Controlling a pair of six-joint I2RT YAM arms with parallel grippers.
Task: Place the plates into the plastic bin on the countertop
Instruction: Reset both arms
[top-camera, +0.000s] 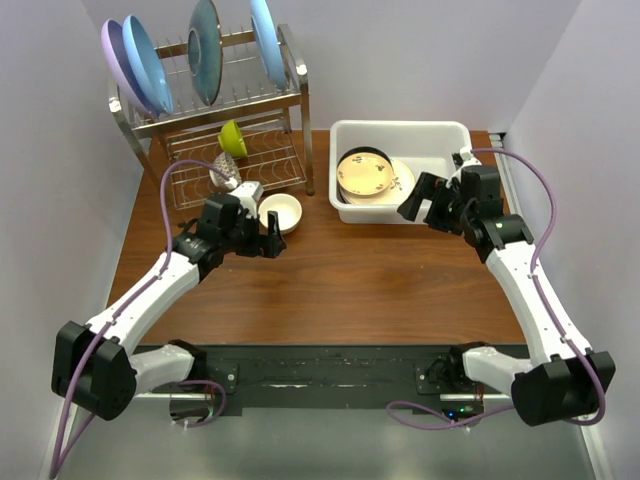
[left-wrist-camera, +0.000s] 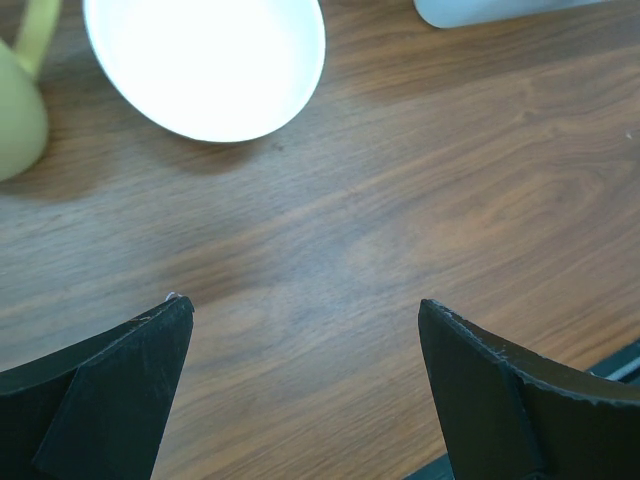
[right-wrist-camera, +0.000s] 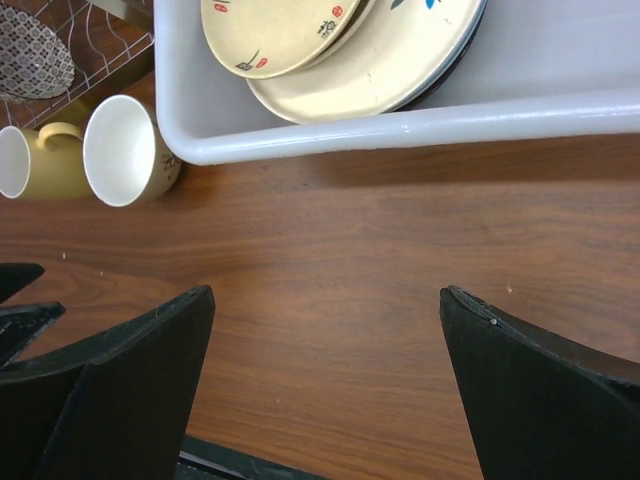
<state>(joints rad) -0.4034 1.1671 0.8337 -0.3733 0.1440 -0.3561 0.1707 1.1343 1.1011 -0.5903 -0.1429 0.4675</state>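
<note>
Fingers spread on both, I see: left gripper (left-wrist-camera: 305, 310) beside the cream bowl (left-wrist-camera: 205, 60), right gripper (right-wrist-camera: 325, 295) near the plastic bin (right-wrist-camera: 400, 128) rim, open countertop (top-camera: 340, 280) between.

Top external: high behind the near edge, looking down and away over the whole countertop (top-camera: 330, 280). Left wrist: close above the wood, facing the small cream bowl (left-wrist-camera: 205, 60). Right wrist: close, facing the near wall of the plastic bin (right-wrist-camera: 400, 125). Bowl shared by all three.

No legible text or labels anywhere.
</note>
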